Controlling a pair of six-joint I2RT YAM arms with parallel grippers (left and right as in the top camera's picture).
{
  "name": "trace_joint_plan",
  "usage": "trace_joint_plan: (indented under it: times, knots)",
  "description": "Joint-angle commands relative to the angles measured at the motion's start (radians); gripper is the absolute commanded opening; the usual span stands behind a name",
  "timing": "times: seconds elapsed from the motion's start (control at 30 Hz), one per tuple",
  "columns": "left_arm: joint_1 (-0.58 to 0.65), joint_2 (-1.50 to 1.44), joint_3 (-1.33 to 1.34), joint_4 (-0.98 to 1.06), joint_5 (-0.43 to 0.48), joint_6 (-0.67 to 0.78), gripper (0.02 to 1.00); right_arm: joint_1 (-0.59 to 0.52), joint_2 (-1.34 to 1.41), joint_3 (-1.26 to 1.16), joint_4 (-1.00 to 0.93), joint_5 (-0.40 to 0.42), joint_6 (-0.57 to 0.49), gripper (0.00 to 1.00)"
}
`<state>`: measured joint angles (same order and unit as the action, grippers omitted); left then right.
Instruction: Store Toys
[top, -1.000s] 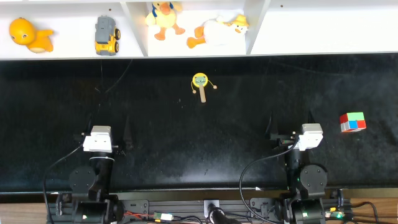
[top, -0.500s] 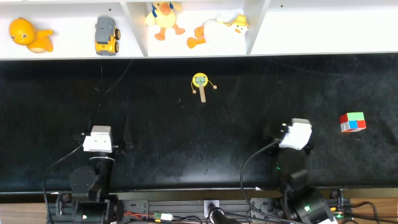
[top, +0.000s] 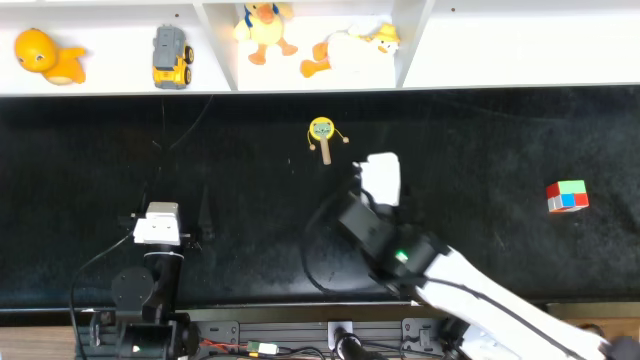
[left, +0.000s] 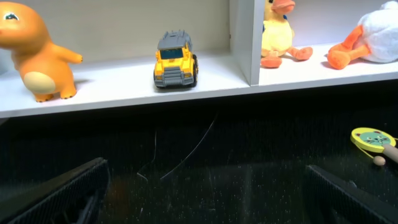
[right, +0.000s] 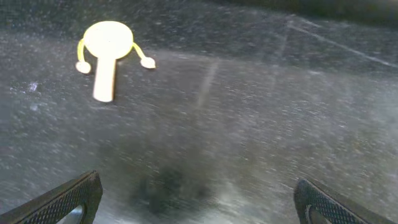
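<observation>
Yellow rattle drum (right: 107, 55) on black bench (right: 261, 99), ahead of right claw (right: 196, 208), spread wide, empty, left claw (left: 205, 202) wide open too, nothing held

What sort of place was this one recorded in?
Most likely a robot test bench staged as a toy-tidying corner: a black-covered worktop, a white compartment shelf holding a toy truck and a plush duck, and a cabled arm base at the edge.

Black table (top: 250, 230): rattle (top: 322, 133), cube (top: 566, 196). White shelf (top: 120, 88): orange figure (top: 48, 55), truck (top: 171, 55), yellow duck (top: 263, 30), white duck (top: 350, 50).
</observation>
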<state>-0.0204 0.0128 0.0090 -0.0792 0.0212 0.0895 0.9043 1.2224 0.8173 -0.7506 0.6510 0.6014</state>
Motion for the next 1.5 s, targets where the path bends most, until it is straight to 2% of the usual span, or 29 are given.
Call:
trace_joint_plan:
  times: [0.03, 0.17, 0.4, 0.67, 0.77, 1.07, 1.5]
  knots:
    - [-0.008, -0.01, -0.001, -0.005, -0.004, 0.023, 0.998, 0.005, 0.157, 0.151, -0.002, -0.03, 0.023, 0.996]
    - [-0.008, -0.01, -0.001, -0.005, -0.004, 0.023, 0.998, -0.011, 0.298, 0.249, -0.005, -0.029, 0.023, 0.998]
    - [-0.008, -0.01, -0.001, -0.005, -0.005, 0.023, 0.998, -0.098, 0.477, 0.359, 0.004, -0.211, 0.031, 0.996]
    - [-0.008, -0.01, -0.001, -0.005, -0.005, 0.023, 0.998, -0.163, 0.553, 0.386, 0.156, -0.249, 0.018, 0.996]
    - [-0.008, -0.01, -0.001, -0.005, -0.004, 0.023, 0.996, -0.179, 0.581, 0.388, 0.203, -0.306, -0.003, 0.993]
    - [-0.008, -0.01, -0.001, -0.005, -0.005, 0.023, 0.996, -0.192, 0.622, 0.395, 0.167, -0.407, -0.034, 0.996]
    - [-0.008, -0.01, -0.001, -0.005, -0.005, 0.023, 0.998, -0.224, 0.639, 0.396, 0.134, -0.431, -0.103, 0.996]
